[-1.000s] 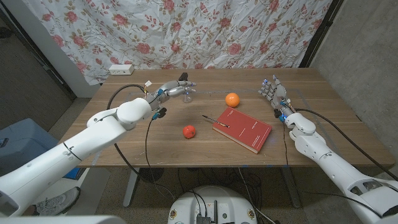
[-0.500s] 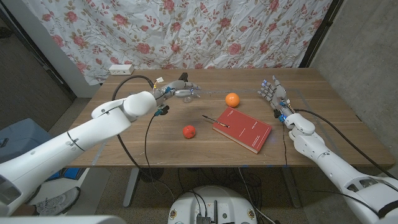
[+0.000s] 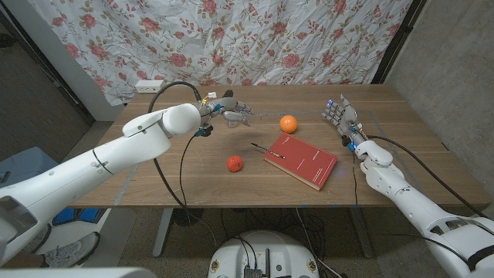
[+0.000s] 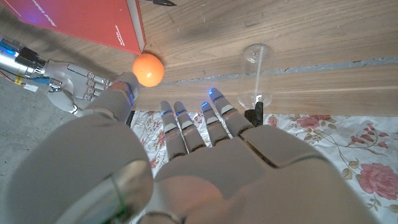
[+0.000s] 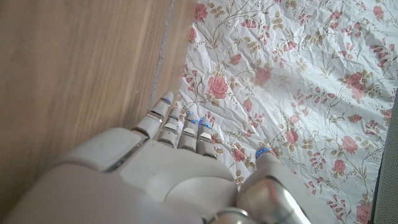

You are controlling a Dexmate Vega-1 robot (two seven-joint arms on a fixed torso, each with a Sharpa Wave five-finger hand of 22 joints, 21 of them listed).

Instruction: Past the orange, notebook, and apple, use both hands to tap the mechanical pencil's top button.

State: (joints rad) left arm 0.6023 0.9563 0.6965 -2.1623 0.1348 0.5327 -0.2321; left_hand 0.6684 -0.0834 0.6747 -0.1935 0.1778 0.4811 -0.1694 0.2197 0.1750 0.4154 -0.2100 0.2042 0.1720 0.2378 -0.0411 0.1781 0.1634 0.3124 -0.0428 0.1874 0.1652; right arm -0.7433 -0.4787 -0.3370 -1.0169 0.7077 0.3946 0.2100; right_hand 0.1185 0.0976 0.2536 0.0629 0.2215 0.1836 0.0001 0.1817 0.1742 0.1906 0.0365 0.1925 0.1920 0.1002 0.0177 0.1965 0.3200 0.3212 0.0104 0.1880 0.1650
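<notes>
The mechanical pencil (image 3: 267, 150) is thin and dark. It lies aslant with one end on the near-left corner of the red notebook (image 3: 302, 161); its tip (image 4: 159, 2) also shows in the left wrist view. The orange (image 3: 288, 123) sits just beyond the notebook, and the red apple (image 3: 235, 163) lies to the notebook's left. My left hand (image 3: 230, 108) hovers over the table's far middle, fingers stretched out and holding nothing, left of the orange (image 4: 148, 70). My right hand (image 3: 340, 116) stands upright near the right edge with its fingers apart, empty.
A small clear glass piece (image 4: 257, 73) stands on the table under my left hand's fingers (image 4: 211, 118). A white power strip (image 3: 150, 85) lies at the far left corner. A floral curtain (image 3: 270, 38) hangs behind the table.
My left hand has moved to the right along the far side of the table, toward the orange, and now covers the clear glass piece. The right hand has stayed put.
</notes>
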